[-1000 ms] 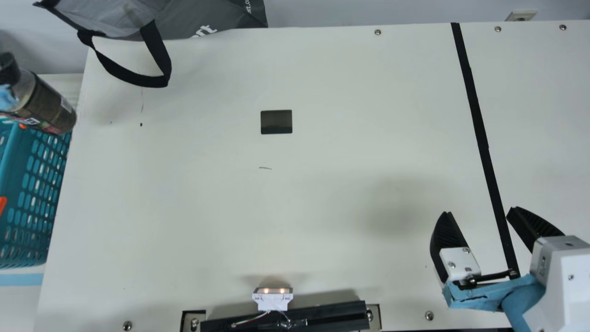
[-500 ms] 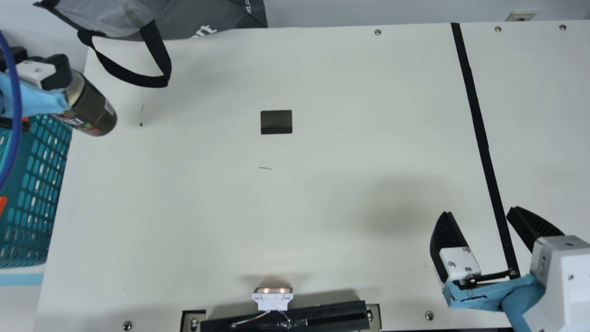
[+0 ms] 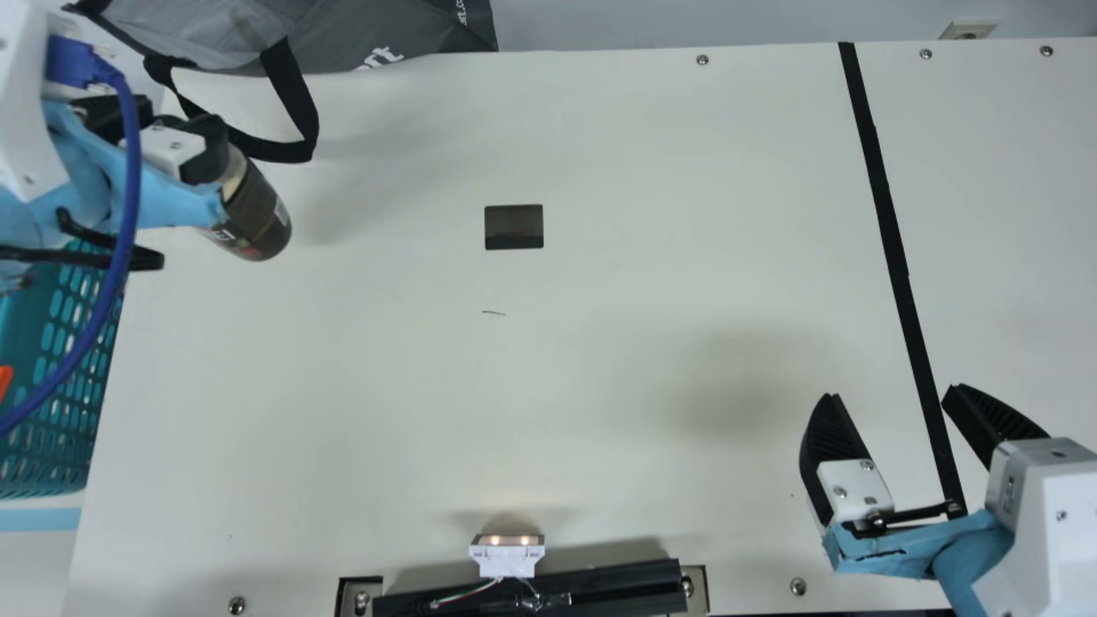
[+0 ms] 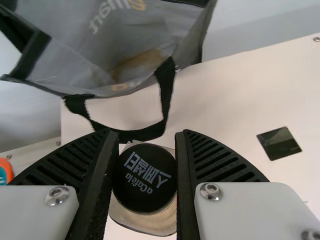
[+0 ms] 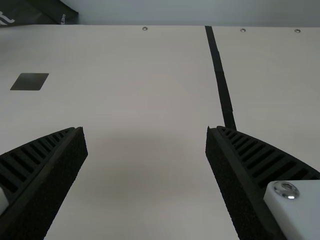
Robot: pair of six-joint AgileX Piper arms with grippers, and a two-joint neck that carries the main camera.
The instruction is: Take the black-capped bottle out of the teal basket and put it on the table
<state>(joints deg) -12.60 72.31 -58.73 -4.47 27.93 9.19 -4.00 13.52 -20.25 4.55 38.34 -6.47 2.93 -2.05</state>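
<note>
The left gripper [image 3: 214,152] was clamped on the black-capped bottle [image 3: 257,214], left of the dark square [image 3: 514,227] in the main view, and the bottle was out of the basket. It leaned at a slant over the table [image 3: 617,154], with its cap end in the gripper and its bottom end pointing partly toward the dark square; whether the bottom touched the table, I could not tell. In the left wrist view the black cap [image 4: 145,175] sat between the two ribbed fingers [image 4: 75,160], one on each side. The teal basket [image 3: 21,330] stood farther left of the dark square than the bottle, and lower in the main view, partly behind the left arm and its blue cable [image 3: 130,163]. The right gripper [image 3: 892,392] was to the right of the dark square and below it in the main view, its fingers wide apart with nothing between them. A grey bag [image 3: 386,34] lay above and left of the dark square, its black strap [image 3: 291,111] looping onto the table. A black strip [image 3: 891,231] ran along the table to the right of the dark square, and a small lamp [image 3: 506,557] stood straight below it by a black bar [image 3: 600,591].
</note>
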